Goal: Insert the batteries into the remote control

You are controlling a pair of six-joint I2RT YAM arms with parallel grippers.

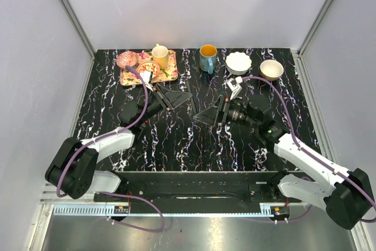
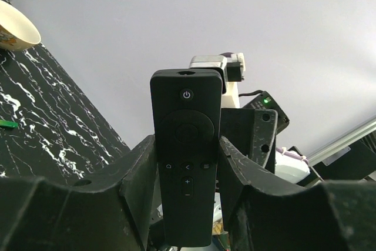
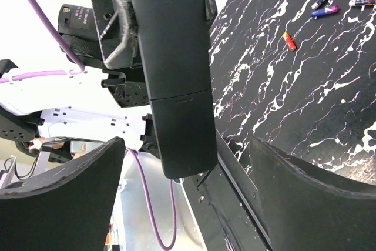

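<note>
**Remote control held, cover shut**

The jaws of the left gripper (image 2: 187, 157) clamp the remote control (image 2: 187, 116) by its sides. The jaws of the right gripper (image 3: 188, 145) stand wide apart, flanking its back cover (image 3: 176, 139), which looks closed. Pushing that cover could twist the remote control out of this narrow side grip. The batteries (image 3: 323, 10) lie on the table (image 3: 282, 104), well apart from it. Farther beyond, a tray (image 1: 171, 75) carries a yellow cup (image 1: 160, 57) and a pink bowl (image 1: 127, 59); two white bowls (image 1: 238, 63) look empty.
</note>
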